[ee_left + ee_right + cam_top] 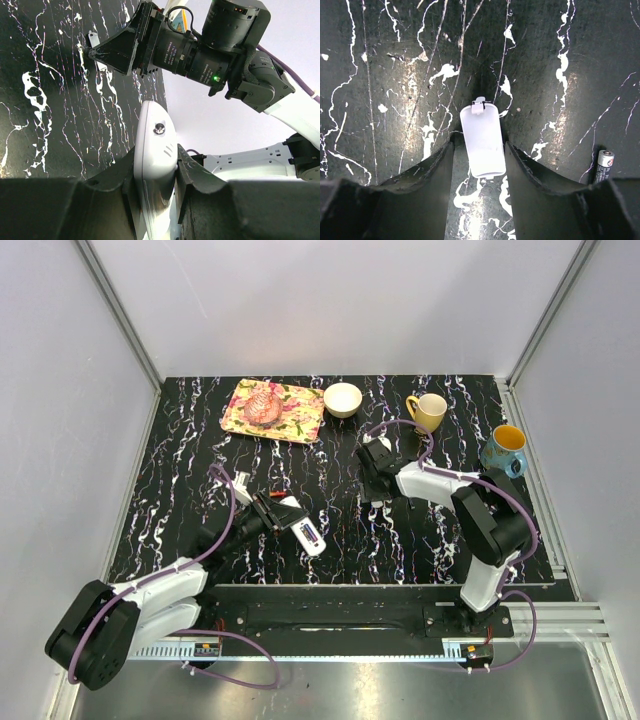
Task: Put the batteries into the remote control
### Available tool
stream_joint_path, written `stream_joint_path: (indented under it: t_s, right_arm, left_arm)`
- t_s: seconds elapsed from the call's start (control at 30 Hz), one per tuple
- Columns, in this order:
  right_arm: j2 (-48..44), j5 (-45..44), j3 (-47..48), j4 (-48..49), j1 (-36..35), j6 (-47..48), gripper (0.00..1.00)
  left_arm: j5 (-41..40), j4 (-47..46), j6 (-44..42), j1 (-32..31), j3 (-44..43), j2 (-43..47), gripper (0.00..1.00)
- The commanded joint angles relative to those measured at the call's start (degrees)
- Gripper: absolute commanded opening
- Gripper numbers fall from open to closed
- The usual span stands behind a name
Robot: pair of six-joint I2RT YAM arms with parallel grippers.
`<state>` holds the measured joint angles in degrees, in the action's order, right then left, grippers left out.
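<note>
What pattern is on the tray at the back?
Pink and yellow flowers cover the rectangular tray, clearest in the top external view.

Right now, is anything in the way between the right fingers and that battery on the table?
The white cover lies in the gap between the right fingers, so they are not free. The battery lies on the table just outside one finger; nothing else stands between.
</note>
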<state>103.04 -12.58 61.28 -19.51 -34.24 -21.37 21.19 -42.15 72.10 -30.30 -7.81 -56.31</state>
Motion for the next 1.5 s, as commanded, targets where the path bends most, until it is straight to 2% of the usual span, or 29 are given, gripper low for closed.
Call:
stream_joint_path:
  t_s: [0.0,0.1,0.2,0.23,0.33,0.43,0.5,0.57,0.77,0.9,0.97,1.2,1.47]
  right_arm:
    - [1.8,-0.7,-0.4,-0.5,0.2,0.4,0.51]
    - [1.6,0.5,-1.1,-0.3,0.6,0.2,0.41]
    - [0.7,1.0,-1.9,-0.1,0.6,-0.3,0.28]
    - [0.1,1.2,-2.1,0.2,0.6,-0.4,0.21]
    - [-2.1,1.7,-2.5,0.0,0.6,-0.8,0.13]
    - [-5.0,1.9,-1.6,-1.6,0.6,-1.1,0.0]
    - [-6.6,-0.3,0.6,-3.6,0.4,-0.3,0.0]
    - [-6.5,-4.5,3.4,-10.1,-0.5,1.8,0.0]
    - [-2.1,-33.4,14.3,-27.4,-1.7,4.9,0.0]
    - [2.1,-43.6,17.5,-32.6,-2.9,4.1,0.0]
    - [5.9,-48.3,19.0,-37.7,-3.5,0.7,0.0]
    - [16.5,-54.2,26.2,-47.7,-10.3,-6.3,0.0]
    - [25.4,-51.1,31.0,-51.0,-14.0,-8.6,0.02]
  left_arm:
    - [0.4,-3.1,0.2,0.2,-0.2,1.0,0.0]
    - [0.6,-3.1,0.2,0.2,-0.4,0.9,0.0]
    - [1.0,-3.0,0.2,0.2,-0.8,0.6,0.0]
    - [1.0,-2.9,0.2,0.2,-0.9,0.5,0.0]
    - [1.0,-3.0,0.2,0.2,-1.2,0.4,0.0]
    - [1.0,-3.0,0.2,0.2,-1.4,0.2,0.0]
    - [1.2,-2.9,0.1,0.2,-1.6,0.3,0.0]
    - [1.0,-2.8,-0.2,0.2,-1.8,0.4,0.0]
    - [1.1,-3.2,-0.2,0.2,-1.1,1.7,0.0]
    - [1.2,-3.6,0.2,0.2,0.1,3.1,0.0]
    - [1.3,-3.7,0.6,0.2,0.4,3.8,0.0]
    - [0.3,-1.2,0.4,0.2,2.5,9.2,0.0]
    - [-0.1,0.3,0.6,0.2,3.8,12.9,0.0]
